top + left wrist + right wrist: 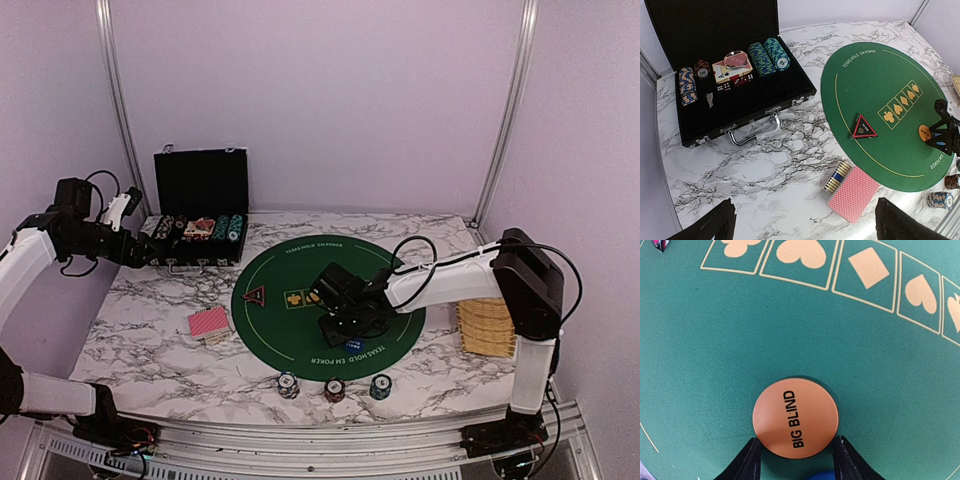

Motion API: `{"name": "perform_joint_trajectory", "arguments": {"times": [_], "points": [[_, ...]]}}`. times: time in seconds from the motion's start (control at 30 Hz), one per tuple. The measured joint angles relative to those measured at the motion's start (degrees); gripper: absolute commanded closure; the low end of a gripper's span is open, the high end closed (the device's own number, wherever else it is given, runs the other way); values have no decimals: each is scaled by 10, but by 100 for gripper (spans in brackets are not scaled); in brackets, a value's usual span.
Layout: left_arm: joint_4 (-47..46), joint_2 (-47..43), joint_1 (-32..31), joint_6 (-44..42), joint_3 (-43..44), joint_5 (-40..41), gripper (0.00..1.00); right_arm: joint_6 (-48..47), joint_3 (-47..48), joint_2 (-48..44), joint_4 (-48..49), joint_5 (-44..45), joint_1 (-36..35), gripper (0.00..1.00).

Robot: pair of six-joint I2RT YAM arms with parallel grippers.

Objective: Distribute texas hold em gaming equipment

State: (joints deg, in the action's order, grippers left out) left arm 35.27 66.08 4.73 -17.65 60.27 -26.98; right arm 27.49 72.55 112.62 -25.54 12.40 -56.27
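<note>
right jaws: closed in on the orange button (795,417), one of the fingertips (751,452) against its rim on each side, at the part of the disc nearest the wrist.
orange button: flat on the green mat (700,365), printed "big blind", most of it reaching out ahead of the right jaws.
blue button (822,475): only a sliver shows, low between the right jaws, just behind the orange button.
triangular marker (864,127): red and black, on the mat, well ahead and to the left of the right jaws; ahead and right of the left jaws.
left jaws: wide apart, raised over the worktop (765,165) and holding nothing; both fingers (710,225) show at the lower corners of the wrist view.
playing cards (854,193): a red-backed deck on the marble, just ahead of the left jaws, nearer the right finger.
chip stack on its side (836,177): touching the deck's far edge.
three chip stacks: white-black (288,385), dark red (334,390) and teal (380,386), in a row on the marble off the mat, on the arm-base side of the right jaws.
chip case (730,100): open, well ahead of the left jaws and to their left, with chips and cards in its tray.
wicker basket (487,325): off the mat, out to the side of the right jaws.
</note>
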Motion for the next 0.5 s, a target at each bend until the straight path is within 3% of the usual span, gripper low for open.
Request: {"name": "perform_joint_trajectory", "arguments": {"times": [0.5], "points": [[0, 0, 0, 0, 0, 0, 1, 7, 68, 53, 4, 34, 20, 57]]}}
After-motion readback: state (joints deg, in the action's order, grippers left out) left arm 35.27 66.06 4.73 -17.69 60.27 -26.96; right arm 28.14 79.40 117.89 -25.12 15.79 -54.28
